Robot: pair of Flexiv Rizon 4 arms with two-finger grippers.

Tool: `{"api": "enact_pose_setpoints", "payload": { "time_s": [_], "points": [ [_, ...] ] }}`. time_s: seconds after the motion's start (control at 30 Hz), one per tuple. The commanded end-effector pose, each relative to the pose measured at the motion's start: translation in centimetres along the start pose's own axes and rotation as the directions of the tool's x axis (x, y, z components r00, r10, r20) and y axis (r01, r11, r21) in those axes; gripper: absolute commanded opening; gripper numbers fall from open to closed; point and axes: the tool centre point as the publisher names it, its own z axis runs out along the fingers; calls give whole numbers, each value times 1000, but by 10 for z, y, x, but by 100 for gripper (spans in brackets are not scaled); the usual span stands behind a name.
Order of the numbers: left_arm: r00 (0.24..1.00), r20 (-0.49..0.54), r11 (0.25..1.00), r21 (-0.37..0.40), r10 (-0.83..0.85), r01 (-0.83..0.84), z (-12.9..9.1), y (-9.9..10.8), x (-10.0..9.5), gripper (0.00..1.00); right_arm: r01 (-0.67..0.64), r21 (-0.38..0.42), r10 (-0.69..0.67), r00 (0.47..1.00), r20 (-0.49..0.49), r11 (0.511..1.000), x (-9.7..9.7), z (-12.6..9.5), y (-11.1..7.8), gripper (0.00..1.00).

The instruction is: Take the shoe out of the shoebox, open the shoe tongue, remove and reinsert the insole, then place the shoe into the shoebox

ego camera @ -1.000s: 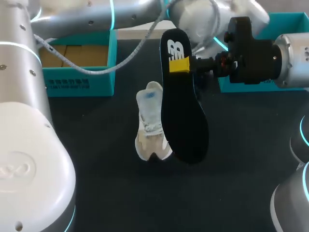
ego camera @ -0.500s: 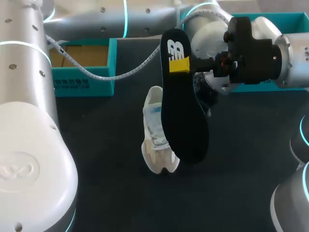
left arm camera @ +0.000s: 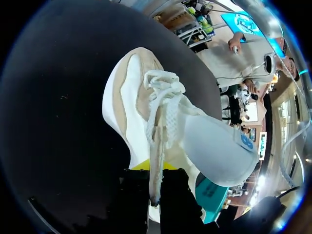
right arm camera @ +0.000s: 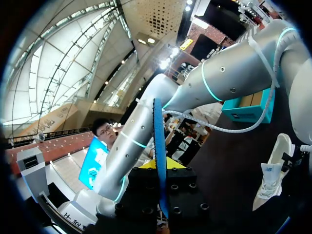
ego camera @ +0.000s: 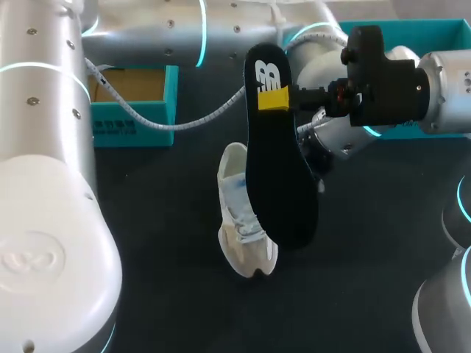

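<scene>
My right gripper [ego camera: 274, 98] is shut on a black insole [ego camera: 278, 169] and holds it upright above the table's middle. In the right wrist view the insole [right arm camera: 158, 141] stands edge-on between that gripper's [right arm camera: 161, 169] fingers. Behind the insole lies the white and beige shoe [ego camera: 244, 224], its toe toward the table's front. My left arm [ego camera: 221, 33] reaches across the back, and the insole hides its gripper in the head view. In the left wrist view that gripper [left arm camera: 155, 171] is shut on the shoe's [left arm camera: 146, 102] edge near the laces. I cannot tell whether the shoe touches the table.
A teal shoebox [ego camera: 136, 114] with a brown inside stands at the back left. Another teal box part [ego camera: 434, 33] sits at the back right behind my right arm. The dark tabletop [ego camera: 162, 243] lies bare around the shoe.
The shoe has moved toward the table's front and slightly right, with my left arm shifting along. My right gripper and the insole have kept still.
</scene>
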Motion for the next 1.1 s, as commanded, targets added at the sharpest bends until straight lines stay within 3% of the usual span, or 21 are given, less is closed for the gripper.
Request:
{"api": "enact_pose_setpoints", "payload": {
  "time_s": [0.03, 0.2, 0.23, 0.33, 0.73, 1.1],
  "points": [
    [1000, -14, 1000, 12, 6, -6, 6, 1, -14, 0, -2, 1, 2, 1000, 2, 1000, -1, 5, 2, 0],
    [1000, -17, 1000, 20, 21, -20, 9, 1, -17, 0, -2, 1, 2, 1000, 2, 1000, -1, 5, 2, 0],
    [1000, -18, 999, 23, 24, -24, 9, 0, -17, 17, -2, 1, 2, 1000, 2, 1000, -1, 5, 2, 0],
    [1000, -11, 999, 30, 27, -27, 9, 0, -15, 98, -2, 1, 2, 1000, 2, 1000, -1, 5, 2, 0],
    [972, 235, 997, 72, -25, 8, -34, 10, 30, 100, -2, 1, 2, 1000, 2, 1000, -1, 5, 2, 0],
    [861, 499, 993, 109, -100, 52, -78, 35, 51, 100, -2, 1, 2, 1000, 2, 1000, -1, 5, 2, 0]
  ]
}}
